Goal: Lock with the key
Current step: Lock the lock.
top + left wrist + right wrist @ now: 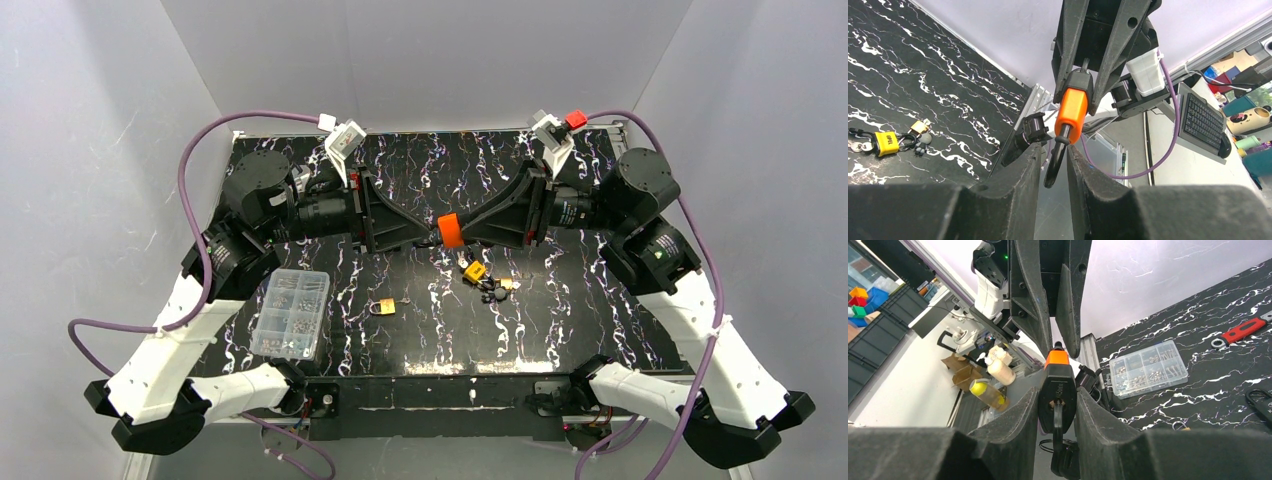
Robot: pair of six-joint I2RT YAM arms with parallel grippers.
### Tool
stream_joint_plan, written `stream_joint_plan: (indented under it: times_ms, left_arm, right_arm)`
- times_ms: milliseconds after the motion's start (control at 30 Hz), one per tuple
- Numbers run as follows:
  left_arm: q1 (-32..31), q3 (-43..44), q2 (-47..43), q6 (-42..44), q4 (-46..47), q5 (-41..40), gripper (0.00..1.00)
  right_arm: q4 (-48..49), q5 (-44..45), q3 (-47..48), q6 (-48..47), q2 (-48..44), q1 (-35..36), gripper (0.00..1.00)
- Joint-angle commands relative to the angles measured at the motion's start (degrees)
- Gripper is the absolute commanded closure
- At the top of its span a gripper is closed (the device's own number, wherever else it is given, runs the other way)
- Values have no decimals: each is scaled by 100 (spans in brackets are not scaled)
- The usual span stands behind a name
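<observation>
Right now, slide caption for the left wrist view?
The right pincer holds the orange padlock, its shackle poking between the fingers of the left pincer.

Seen from above, the orange padlock [451, 230] shows only a sliver: the left gripper [430, 237] and right gripper [470, 230] cover its shackle and key. The red-handled tool [1245, 330] is cut off by the right wrist picture's right edge. The loose locks and keys [485, 280] near the middle of the table [600, 330] are too small to tell apart, as are the parts in the clear box [292, 312] by its left edge.
</observation>
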Motion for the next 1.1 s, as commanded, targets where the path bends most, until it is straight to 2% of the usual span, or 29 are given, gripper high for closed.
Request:
stream_joint_plan:
  times_ms: [0,400,800,1067]
  left_arm:
    - [40,14,-106,33,57,88,76]
    - [33,-172,-120,-45,214,185,76]
    - [33,-231,-178,-88,302,236,77]
    - [42,-274,-190,-165,403,232,78]
  right_arm:
    - [459,192,20,96,-202,21,99]
    - [1076,530,-260,846,-250,22,99]
    - [1477,1332,-684,1223,-626,-43,99]
    - [1616,1172,-632,1352,-571,-65,99]
